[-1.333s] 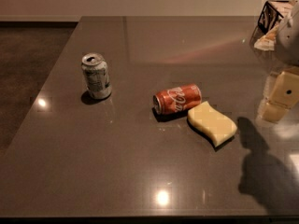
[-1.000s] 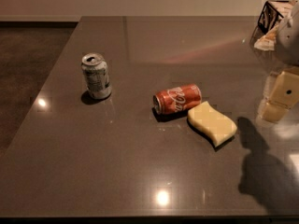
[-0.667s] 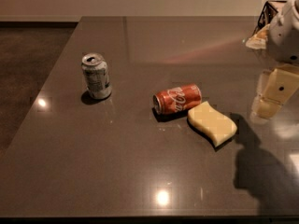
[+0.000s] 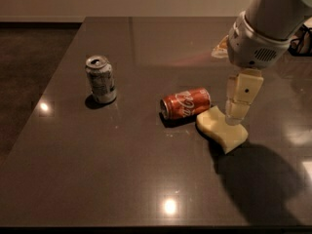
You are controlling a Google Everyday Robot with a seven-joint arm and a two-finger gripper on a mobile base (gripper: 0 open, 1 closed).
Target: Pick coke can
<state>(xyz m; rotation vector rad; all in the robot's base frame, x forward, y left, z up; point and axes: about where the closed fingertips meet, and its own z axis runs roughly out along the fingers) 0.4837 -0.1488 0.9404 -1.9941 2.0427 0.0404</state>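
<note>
The coke can (image 4: pixel 185 103), red with white lettering, lies on its side near the middle of the dark table (image 4: pixel 122 169). My gripper (image 4: pixel 237 115) hangs from the white arm at the upper right. It is above the yellow sponge (image 4: pixel 222 129), just right of the can, and does not touch the can. One cream-coloured finger (image 4: pixel 241 96) shows.
A silver-white can with green markings (image 4: pixel 101 79) stands upright at the left of the table. The yellow sponge lies right against the coke can's right end. The table's left edge borders a dark floor (image 4: pixel 24 67). A dark object (image 4: pixel 302 38) sits at the far right.
My arm and gripper have moved left and toward the middle of the table, from the right edge to above the sponge. The cans and sponge have not moved.
</note>
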